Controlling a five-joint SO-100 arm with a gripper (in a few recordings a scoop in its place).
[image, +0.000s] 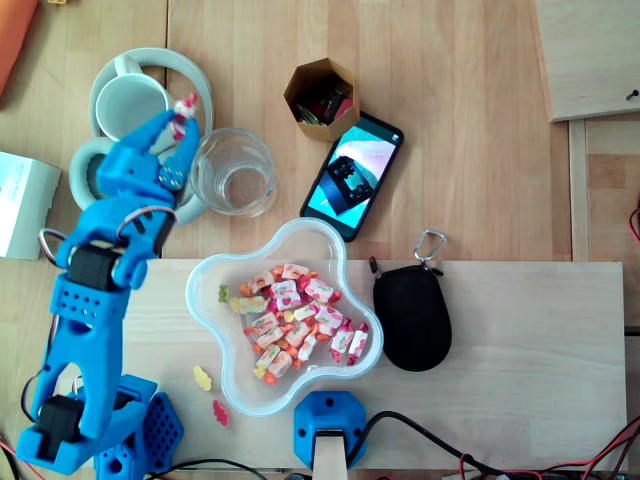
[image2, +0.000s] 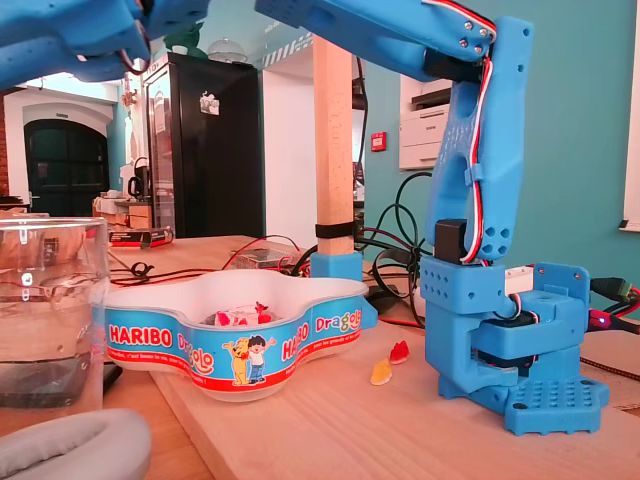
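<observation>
In the overhead view my blue gripper (image: 178, 122) reaches to the upper left, shut on a pink-and-white wrapped candy (image: 184, 104) at its fingertips. It hangs between a pale mug (image: 128, 106) on its left and an empty clear glass (image: 234, 173) on its right. A clear wavy bowl (image: 215, 275) full of several wrapped candies lies below the glass. In the fixed view the arm (image2: 470, 120) arches over the Haribo bowl (image2: 240, 340), the glass (image2: 50, 300) stands at the left, and the gripper's tips are cut off at the top left.
A phone (image: 352, 176) and a hexagonal cardboard box (image: 321, 98) lie right of the glass. A black pouch (image: 412, 316) sits right of the bowl. Two loose gummies (image: 203, 378) (image2: 381, 372) lie by the arm's base. A wooden post (image2: 334, 150) stands behind the bowl.
</observation>
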